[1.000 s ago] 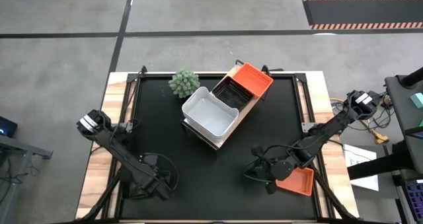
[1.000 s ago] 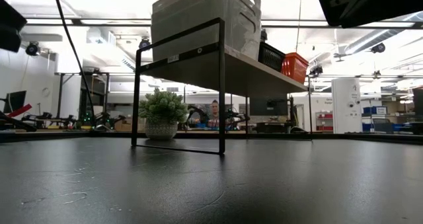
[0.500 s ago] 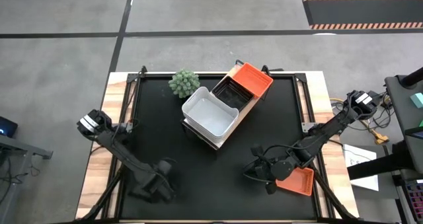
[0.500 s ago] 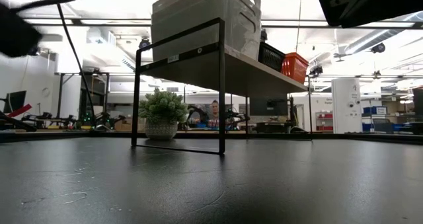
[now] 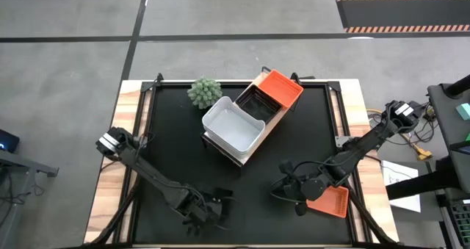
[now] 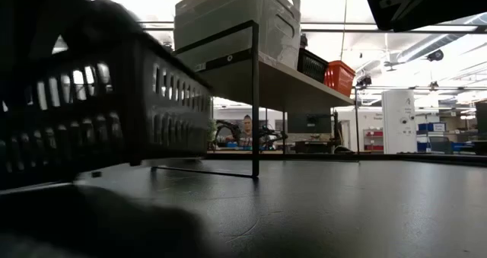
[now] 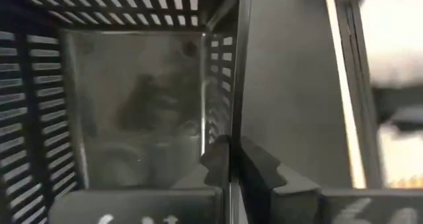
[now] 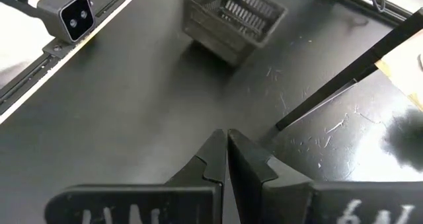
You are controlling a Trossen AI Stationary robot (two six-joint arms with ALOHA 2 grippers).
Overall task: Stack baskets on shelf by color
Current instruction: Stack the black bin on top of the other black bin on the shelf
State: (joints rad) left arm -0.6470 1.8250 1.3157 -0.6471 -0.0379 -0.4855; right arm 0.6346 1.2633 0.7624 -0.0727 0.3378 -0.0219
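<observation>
Your left tool (image 7: 230, 159) is pinching the thin side wall of a black basket (image 7: 132, 98), one finger inside and one outside. That basket is dark plastic with rows of narrow slats in its walls, rounded corners and a smooth, slightly glossy floor. From above you see it near the front edge of the counter (image 5: 176, 131), left of centre, at the end of the left arm (image 5: 147, 177). In the level view it fills the left side close to the lens, its slatted wall (image 6: 99, 106) tilted.

The shelf (image 5: 273, 115) stands at the middle rear of the counter, turned on a diagonal: a light board on a thin dark metal frame. On it you have a white basket (image 5: 233, 125) with smooth solid walls at the near end, stacked several high in the level view, a black basket (image 5: 258, 100) in the middle and an orange-red one (image 5: 281, 86) at the far end.

Your right tool (image 8: 227, 154) is pressed together with nothing in it, low over the front right of the counter. Another orange-red basket (image 5: 330, 202) lies just beside it at the counter's right edge.

A green spiky plant (image 5: 204, 92) sits just left of the shelf.
</observation>
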